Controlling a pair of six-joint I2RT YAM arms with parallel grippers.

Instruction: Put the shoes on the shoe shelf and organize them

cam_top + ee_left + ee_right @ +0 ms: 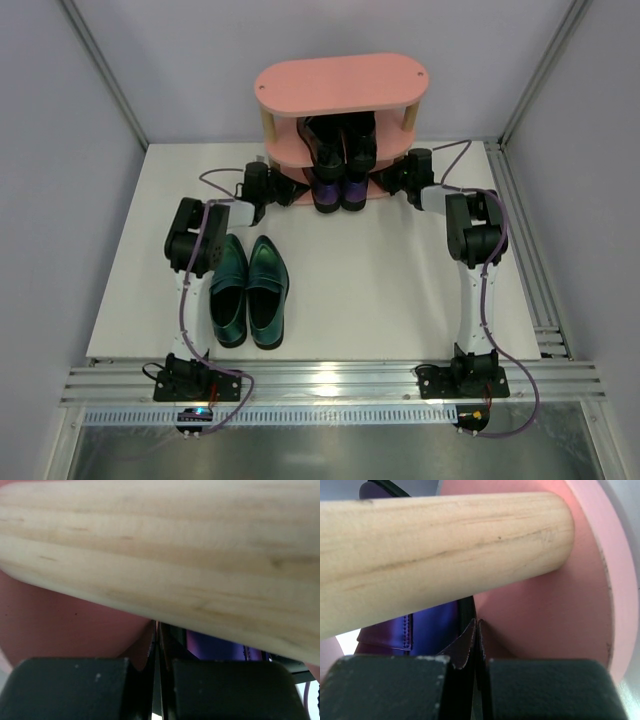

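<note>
The pink shoe shelf (340,85) stands at the back of the table. The black shoes (340,140) sit on its middle tier and the purple shoes (337,188) on its bottom tier. The teal-green shoes (248,290) lie side by side on the table beside the left arm. My left gripper (290,190) is shut and empty at the shelf's lower left end, its tips (159,630) just under a wooden post (160,565). My right gripper (385,180) is shut and empty at the lower right end, its tips (477,625) under another post (435,545). A purple shoe (430,630) shows behind them.
The shelf's pink board fills the background in the left wrist view (65,630) and the right wrist view (545,615). Grey walls enclose the white table (380,290) on three sides. A metal rail (330,380) runs along the near edge.
</note>
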